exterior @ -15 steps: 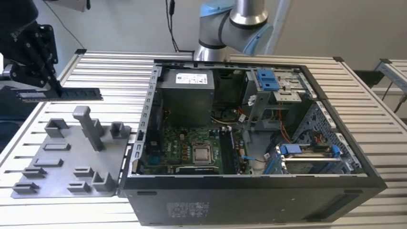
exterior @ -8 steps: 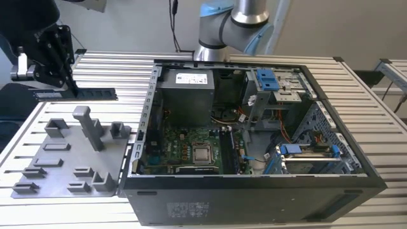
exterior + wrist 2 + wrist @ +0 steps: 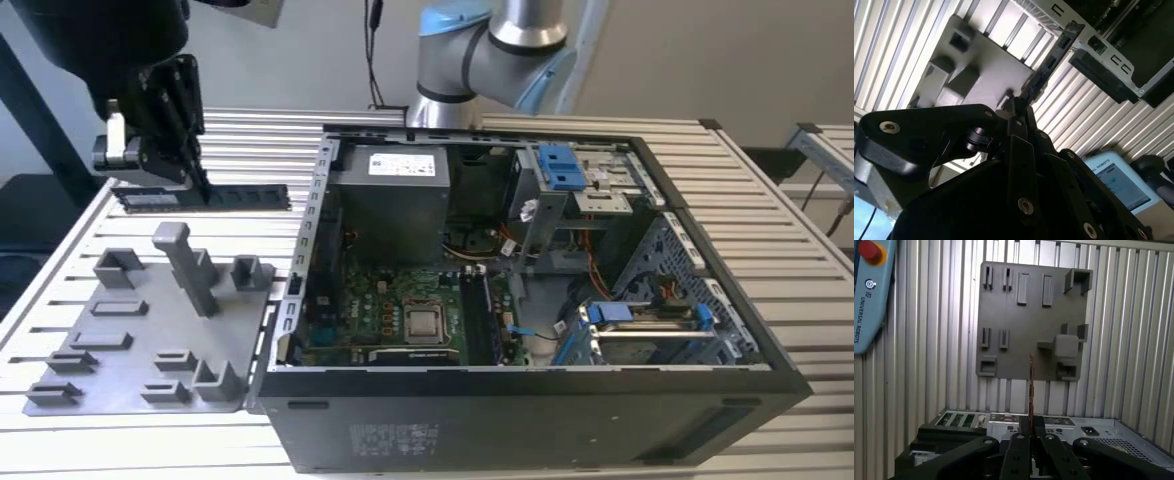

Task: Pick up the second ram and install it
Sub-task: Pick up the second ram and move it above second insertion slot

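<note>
Currently the gripper [image 3: 200, 183] is clamping the second ram [image 3: 238, 197], with the jaws drawn in narrow on the stick's flat faces. In the exterior view the stick is hanging level, long edge horizontal, to the exterior view's left of the open computer case [image 3: 534, 420] and beyond the gray fixture plate [image 3: 134, 340], which is sitting on the slatted counter [image 3: 254, 135]. In the first wrist view the second ram [image 3: 1030, 380] is showing edge-on as a thin line running out from between the jaws, with the plate behind it (a teach pendant [image 3: 869, 300] is lying on the counter nearby). Inside the case the motherboard [image 3: 400, 300] is lying exposed.
</note>
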